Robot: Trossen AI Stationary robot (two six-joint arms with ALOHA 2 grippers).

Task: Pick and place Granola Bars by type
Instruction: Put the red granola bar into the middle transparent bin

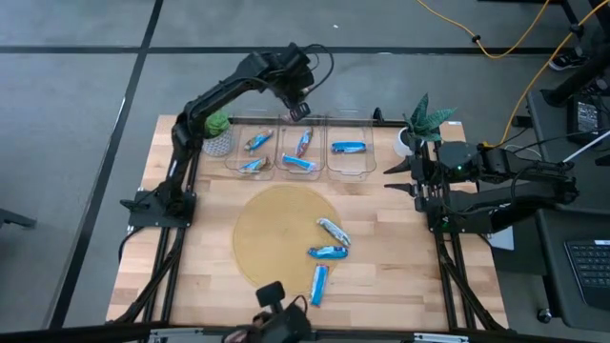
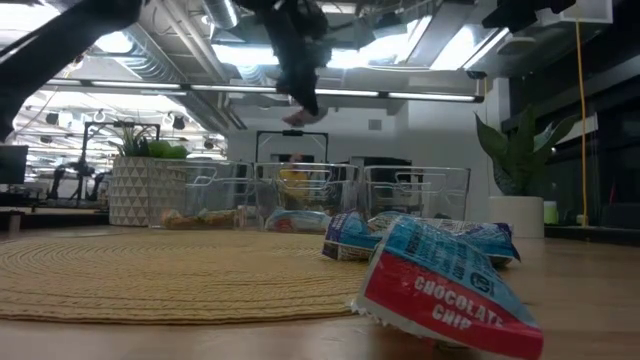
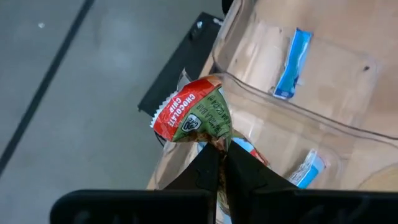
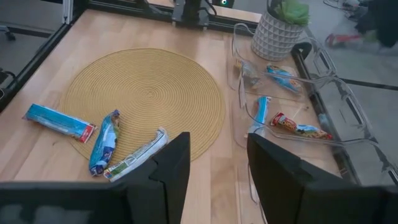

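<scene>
The left gripper (image 1: 298, 111) is raised, arm stretched forward, fingers closed. The right gripper (image 1: 393, 177) waits high at the side, fingers (image 4: 169, 163) half apart.

Place: a robotics lab or test bay inside an open, office-like hall is showing here.
Bench: a wooden table (image 1: 381, 257) is sitting in a black metal frame (image 1: 152, 205), with two dark arms mounted at its sides.
Floor: grey concrete with dark seams is surrounding the bench, and a yellow cable (image 1: 505, 43) is trailing across it.
Ceiling: exposed ducts and strip lights (image 2: 430, 95) are running overhead.
Neighbouring desk: a keyboard (image 1: 586, 267) and dark equipment are lying beside the table.
Background: glass partitions and possibly more workstations are standing far back, blurred.
Decor: potted plants (image 2: 520, 150) are softening the workspace.
</scene>
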